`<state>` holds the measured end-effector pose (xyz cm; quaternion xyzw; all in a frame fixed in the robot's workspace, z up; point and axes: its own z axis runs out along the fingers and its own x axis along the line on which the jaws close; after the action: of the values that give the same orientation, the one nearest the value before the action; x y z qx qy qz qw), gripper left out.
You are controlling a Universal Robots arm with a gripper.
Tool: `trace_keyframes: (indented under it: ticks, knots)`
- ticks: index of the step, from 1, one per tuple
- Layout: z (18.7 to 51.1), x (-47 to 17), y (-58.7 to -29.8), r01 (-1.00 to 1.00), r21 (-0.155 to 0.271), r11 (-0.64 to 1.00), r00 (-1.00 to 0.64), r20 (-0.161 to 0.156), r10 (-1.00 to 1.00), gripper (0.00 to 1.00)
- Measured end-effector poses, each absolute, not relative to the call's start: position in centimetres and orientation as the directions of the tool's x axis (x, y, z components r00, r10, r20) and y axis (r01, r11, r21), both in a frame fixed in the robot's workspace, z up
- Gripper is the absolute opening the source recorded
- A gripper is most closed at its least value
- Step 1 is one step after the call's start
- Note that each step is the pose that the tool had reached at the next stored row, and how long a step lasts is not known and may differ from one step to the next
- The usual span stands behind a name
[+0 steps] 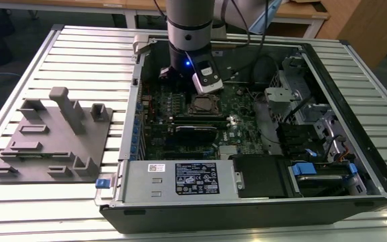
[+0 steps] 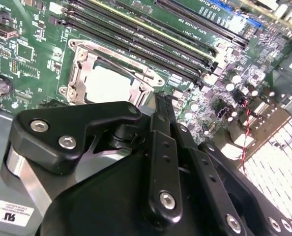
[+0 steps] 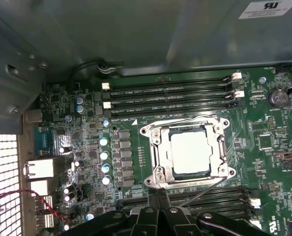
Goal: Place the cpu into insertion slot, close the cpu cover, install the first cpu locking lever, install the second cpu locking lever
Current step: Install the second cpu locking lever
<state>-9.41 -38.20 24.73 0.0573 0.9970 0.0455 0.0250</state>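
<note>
I'm seeing the slatted table (image 1: 59, 45) carrying the open computer case (image 1: 355, 151), motherboard (image 3: 87, 142) inside. Cpu (image 3: 190, 152) is sitting in the insertion slot (image 3: 158, 157), at board centre; cpu cover (image 3: 219, 147) is looking closed over it. Locking levers (image 3: 205, 189) I'm judging not yet latched. Hand (image 3: 158, 206) is hovering at the socket's 6 o'clock in the first wrist view, fingers pressed together, gripping nothing. Leaving label print unread.

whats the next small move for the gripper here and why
Probably a small sideways move, to the right in the exterior view, toward the thin wire lever beside the socket. In both wrist views the cpu already sits in the insertion slot with the cpu cover down around it, so seating and closing look done. The lever seems to angle away from the frame, apparently unlatched, and the gripper is above that edge.
</note>
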Motion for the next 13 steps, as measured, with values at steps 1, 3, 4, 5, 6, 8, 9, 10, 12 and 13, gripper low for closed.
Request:
trace_keyframes:
  ticks: [1, 3, 4, 5, 6, 8, 9, 10, 12, 13]
  knots:
    - [24.8, -9.4, -38.2, 0.112, 0.094, 0.989, -0.992, -0.045, 0.116, 0.11]
    - [24.8, -9.3, -38.2, 0.112, 0.094, 0.989, -0.992, -0.045, 0.116, 0.11]
    - [24.8, -9.2, -38.2, 0.112, 0.094, 0.989, -0.992, -0.045, 0.116, 0.11]
    - [24.8, -9.0, -38.2, 0.112, 0.094, 0.989, -0.992, -0.045, 0.117, 0.11]
    - [24.8, -8.8, -38.2, 0.112, 0.094, 0.989, -0.992, -0.045, 0.117, 0.11]
    - [24.8, -8.4, -38.2, 0.112, 0.094, 0.989, -0.992, -0.044, 0.117, 0.11]
    - [24.8, -8.3, -38.2, 0.112, 0.094, 0.989, -0.992, -0.044, 0.117, 0.11]
    - [24.8, -8.1, -38.2, 0.112, 0.094, 0.989, -0.992, -0.044, 0.117, 0.11]
    - [24.8, -7.7, -38.2, 0.112, 0.094, 0.989, -0.992, -0.044, 0.117, 0.11]
    - [24.8, -7.5, -38.2, 0.112, 0.094, 0.989, -0.992, -0.043, 0.117, 0.11]
